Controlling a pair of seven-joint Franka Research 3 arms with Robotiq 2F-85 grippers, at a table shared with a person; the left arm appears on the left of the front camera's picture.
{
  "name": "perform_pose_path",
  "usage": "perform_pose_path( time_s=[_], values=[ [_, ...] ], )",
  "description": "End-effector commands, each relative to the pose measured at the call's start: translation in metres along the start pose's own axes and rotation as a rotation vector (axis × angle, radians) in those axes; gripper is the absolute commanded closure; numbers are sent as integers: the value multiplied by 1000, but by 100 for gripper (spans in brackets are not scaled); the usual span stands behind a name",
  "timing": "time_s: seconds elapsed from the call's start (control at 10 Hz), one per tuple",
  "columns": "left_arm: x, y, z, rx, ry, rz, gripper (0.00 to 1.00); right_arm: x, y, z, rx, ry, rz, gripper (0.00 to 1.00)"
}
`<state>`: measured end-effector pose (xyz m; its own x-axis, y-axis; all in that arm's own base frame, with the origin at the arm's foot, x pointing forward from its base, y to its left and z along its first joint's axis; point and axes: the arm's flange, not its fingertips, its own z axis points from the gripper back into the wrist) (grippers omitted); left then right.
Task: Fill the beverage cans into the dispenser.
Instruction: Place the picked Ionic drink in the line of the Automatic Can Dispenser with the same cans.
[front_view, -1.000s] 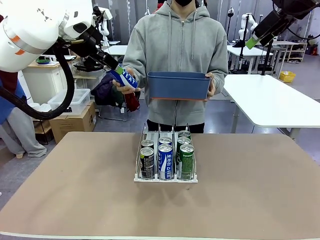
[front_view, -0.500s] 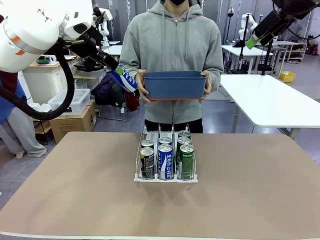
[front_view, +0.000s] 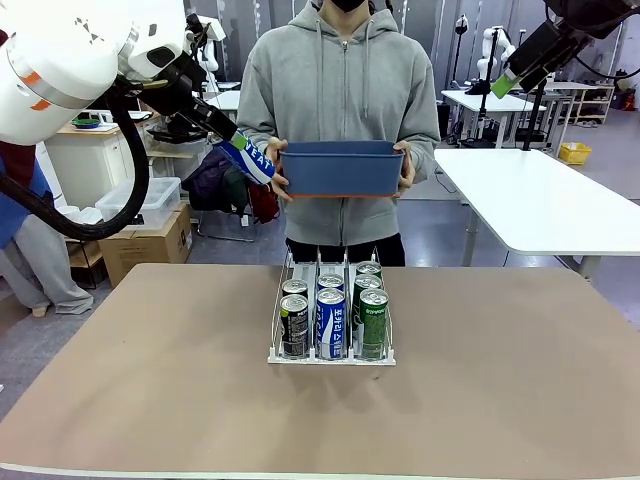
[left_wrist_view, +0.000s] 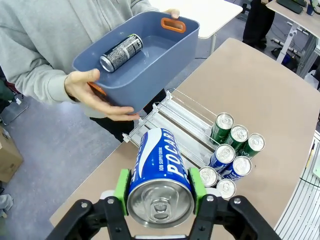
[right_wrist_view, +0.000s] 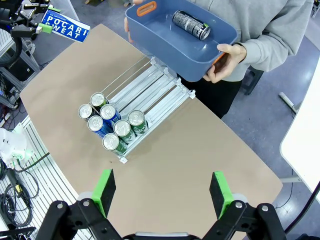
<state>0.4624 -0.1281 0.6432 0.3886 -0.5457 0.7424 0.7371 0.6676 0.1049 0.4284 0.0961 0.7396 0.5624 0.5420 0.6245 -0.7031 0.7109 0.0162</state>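
A blue-and-white beverage can (front_view: 252, 158) is clamped in my left gripper (front_view: 240, 150), held high at the table's far left, right beside the person's blue bin. In the left wrist view the can (left_wrist_view: 161, 172) sits between the green pads with its silver top towards the camera, and the left gripper (left_wrist_view: 160, 187) is shut on it. The clear dispenser (front_view: 318, 262) stands mid-table with several cans (front_view: 331, 318) at its front end. The right wrist view shows the dispenser (right_wrist_view: 145, 82) from above, and my right gripper (right_wrist_view: 162, 192) is open, high over the table and holding nothing.
A person at the far edge holds a blue bin (front_view: 342, 170) in both hands above the dispenser's back end. One black can (left_wrist_view: 120, 52) lies in the bin (left_wrist_view: 165, 50). Bare tabletop (front_view: 500, 380) surrounds the dispenser.
The person has shifted the bin a little to picture left and taken a hand from near the held can to the bin's end. Neither arm has moved.
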Motion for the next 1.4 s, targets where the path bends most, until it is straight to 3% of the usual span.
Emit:
perform_pose_path(
  time_s=[0.0, 0.1, 0.2, 0.5, 0.9, 1.2, 1.3],
  values=[
    [0, 1, 1, 4, -3, -14, 63, -1, 0, 0, 21, -9, 7, 0],
    [0, 1, 1, 4, -3, -14, 63, -1, 0, 0, 21, -9, 7, 0],
    [0, 0, 0, 0, 0, 0, 43, -1, 0, 0, 21, -9, 7, 0],
    [-4, -46, 23, 67, 225, 59, 43, -1, 0, 0, 21, -9, 7, 0],
    [-27, -128, 53, -16, 340, 41, 43, -1, 0, 0, 21, -9, 7, 0],
    [-39, -157, 69, -137, 417, 72, 43, -1, 0, 0, 21, -9, 7, 0],
    [-36, -144, 66, -178, 363, 23, 43, -1, 0, 0, 21, -9, 7, 0]
  ],
)
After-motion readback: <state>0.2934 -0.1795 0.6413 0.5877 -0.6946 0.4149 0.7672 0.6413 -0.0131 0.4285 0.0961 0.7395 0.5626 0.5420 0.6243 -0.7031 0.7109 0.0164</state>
